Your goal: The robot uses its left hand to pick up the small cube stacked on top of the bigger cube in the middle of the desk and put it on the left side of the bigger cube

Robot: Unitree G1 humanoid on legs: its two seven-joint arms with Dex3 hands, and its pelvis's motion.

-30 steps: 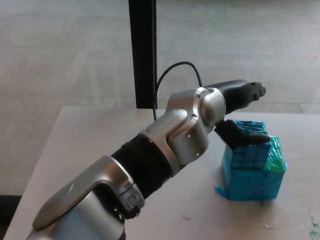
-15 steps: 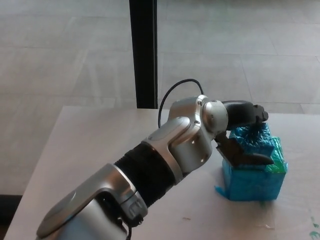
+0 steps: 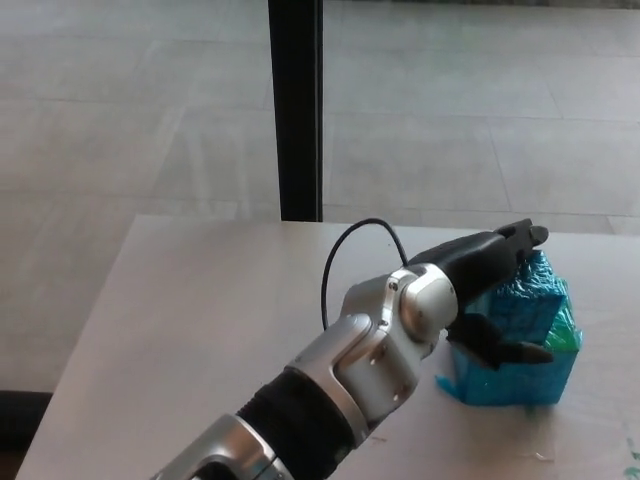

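Note:
On the right part of the pale desk [image 3: 200,300] stands the bigger cube [image 3: 530,382], wrapped in teal film. The small cube [image 3: 532,292], also teal, sits on top of it. My left arm reaches in from the lower left. My left hand [image 3: 478,268] is closed around the small cube: the two fingers [image 3: 510,245] lie along its top and far side, and the thumb [image 3: 500,347] crosses its near lower edge. The small cube still rests on the bigger one. My right hand does not show.
A black cable [image 3: 345,250] loops up from the wrist over the desk. A black post [image 3: 295,110] stands behind the desk's far edge, with tiled floor beyond. Bare desk surface lies to the left of the cubes.
The view has shifted slightly. My left hand has lowered onto the small cube, with fingers stretched over its top and the thumb drawn in below. Both cubes stay stacked.

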